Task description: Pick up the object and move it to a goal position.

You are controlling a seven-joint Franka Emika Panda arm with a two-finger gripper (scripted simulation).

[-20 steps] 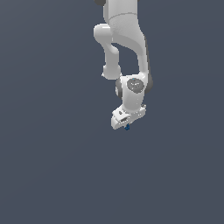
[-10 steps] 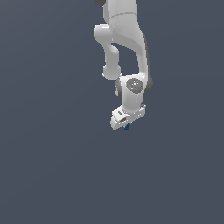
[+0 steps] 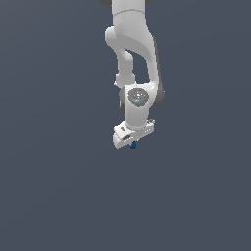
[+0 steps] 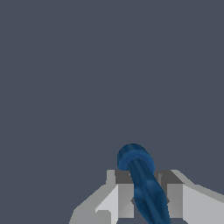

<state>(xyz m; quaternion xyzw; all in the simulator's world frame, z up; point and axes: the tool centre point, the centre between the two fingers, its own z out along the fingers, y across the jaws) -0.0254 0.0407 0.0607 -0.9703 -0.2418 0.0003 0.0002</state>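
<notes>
Claw [image 4: 146,197] closed around the dark blue object [image 4: 142,183], its two pale fingers [image 4: 124,199] pressing either side of the slim, rounded-ended piece, which pokes out past the fingertips. Seen from outside, only a small blue tip [image 3: 133,145] shows beneath the white claw [image 3: 131,139]. Above it the Panda arm [image 3: 133,59] hangs down from the frame's top, wrist tilted, against plain grey-blue.

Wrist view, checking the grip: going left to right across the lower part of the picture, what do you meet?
Gripper finger → dark blue object → the other gripper finger.
</notes>
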